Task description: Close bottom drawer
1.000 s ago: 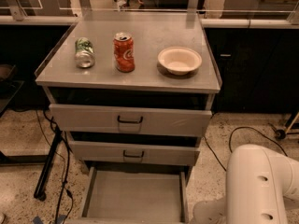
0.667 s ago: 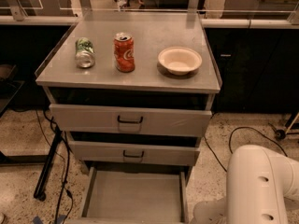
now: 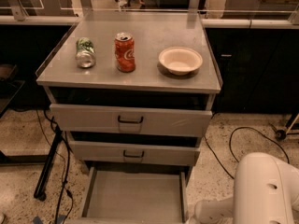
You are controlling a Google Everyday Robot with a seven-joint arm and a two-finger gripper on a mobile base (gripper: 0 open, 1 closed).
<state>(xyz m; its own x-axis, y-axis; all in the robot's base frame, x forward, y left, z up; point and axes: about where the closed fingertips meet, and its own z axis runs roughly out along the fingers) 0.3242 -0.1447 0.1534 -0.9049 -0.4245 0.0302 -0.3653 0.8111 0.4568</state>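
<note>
Grey metal bottom drawer [image 3: 133, 195] sits pulled well out at floor level under the two wider drawers [image 3: 131, 120]. Its front panel is cut off by the lower edge, so it prob. needs a straight push back, while the green can [image 3: 85, 53], red can [image 3: 125, 52] and bowl [image 3: 180, 60] sit on the surface [image 3: 140, 80] above, clear of the job. White arm [image 3: 266, 190] waits low at right, just beside the drawer, likely lining up, but the claw is out of frame, so can't tell if spread or pinched. Vs a sec ago: drawer as far out, arm shifted slightly.
</note>
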